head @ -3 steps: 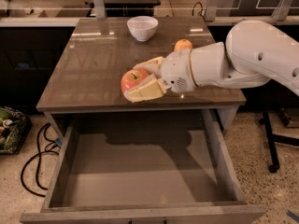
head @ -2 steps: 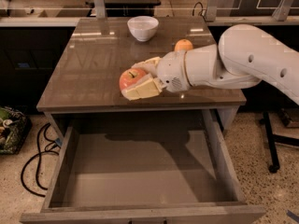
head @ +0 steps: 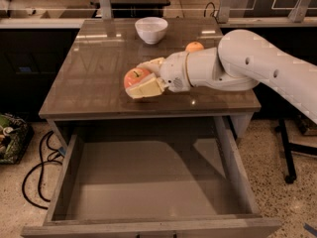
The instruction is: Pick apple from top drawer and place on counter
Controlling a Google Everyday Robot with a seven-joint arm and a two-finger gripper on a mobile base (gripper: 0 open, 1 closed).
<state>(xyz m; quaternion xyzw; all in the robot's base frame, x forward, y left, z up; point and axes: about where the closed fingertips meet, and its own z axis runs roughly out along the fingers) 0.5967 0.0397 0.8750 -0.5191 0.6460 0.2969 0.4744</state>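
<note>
I see my pincer (head: 143, 78) clenched on the apple (head: 133, 76) at the middle of the worktop (head: 89, 83), with the drawer (head: 148, 182) standing open below the worktop's front edge.

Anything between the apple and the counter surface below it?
Nothing visible. The end effector grips the apple over bare counter; the white bowl and orange sit farther back, clear of it.
</note>
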